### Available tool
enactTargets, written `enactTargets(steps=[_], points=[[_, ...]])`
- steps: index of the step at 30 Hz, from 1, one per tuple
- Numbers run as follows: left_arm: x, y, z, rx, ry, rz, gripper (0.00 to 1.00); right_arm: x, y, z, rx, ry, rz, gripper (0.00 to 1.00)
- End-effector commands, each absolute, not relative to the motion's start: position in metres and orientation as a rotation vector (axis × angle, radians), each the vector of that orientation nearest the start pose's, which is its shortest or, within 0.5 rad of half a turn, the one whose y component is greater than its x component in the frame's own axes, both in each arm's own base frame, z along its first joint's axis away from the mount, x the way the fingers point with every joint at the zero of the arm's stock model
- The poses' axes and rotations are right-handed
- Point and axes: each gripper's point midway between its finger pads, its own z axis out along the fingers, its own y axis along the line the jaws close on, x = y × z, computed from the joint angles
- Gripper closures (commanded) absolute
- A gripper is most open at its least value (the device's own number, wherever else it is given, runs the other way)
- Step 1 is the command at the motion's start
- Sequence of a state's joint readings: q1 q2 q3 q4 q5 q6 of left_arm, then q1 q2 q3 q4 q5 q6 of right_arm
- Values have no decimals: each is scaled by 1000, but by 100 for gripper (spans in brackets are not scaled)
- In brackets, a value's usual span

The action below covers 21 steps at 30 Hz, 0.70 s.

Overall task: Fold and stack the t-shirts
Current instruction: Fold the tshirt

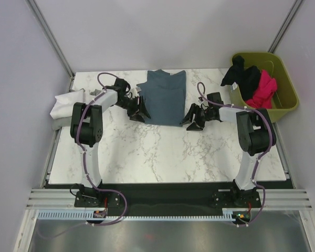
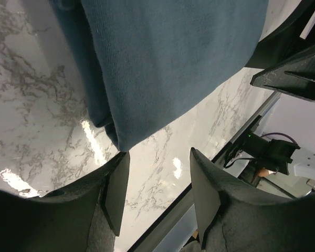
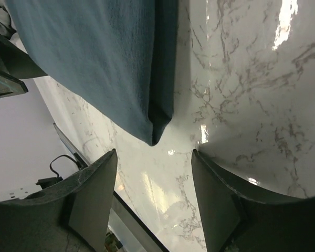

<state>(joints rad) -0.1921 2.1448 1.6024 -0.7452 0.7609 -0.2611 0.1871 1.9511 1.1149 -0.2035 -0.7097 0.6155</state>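
A slate-blue t-shirt lies folded into a rectangle at the back middle of the marble table. My left gripper is open just off its near left corner, and that corner lies just beyond the tips with only marble between them. At the near right corner my right gripper is open too; the corner hangs clear of its tips. A white t-shirt lies folded on a grey one at the table's left edge. Black and magenta t-shirts sit in the bin.
The olive-green bin stands on the table's back right corner. Both arms reach in from the near edge towards the folded shirt. Grey walls close in the back and sides.
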Motion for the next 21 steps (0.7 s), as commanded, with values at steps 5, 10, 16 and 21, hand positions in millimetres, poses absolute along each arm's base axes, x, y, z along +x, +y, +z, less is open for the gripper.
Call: enactTargets(steps=[5,10,16,21], points=[[404,-217,63,34,2756,-1267,43,379,212,33,301,2630,1249,33],[405,-214,47,22,2793,-1239,43,382,214,26,314,2643,1252,34],[398,-205,61,7,2800,-1217,43,381,216,29,312,2641,1266,34],[394,-193,106,20,2706,-1223,43,381,216,32,324,2626,1273,34]])
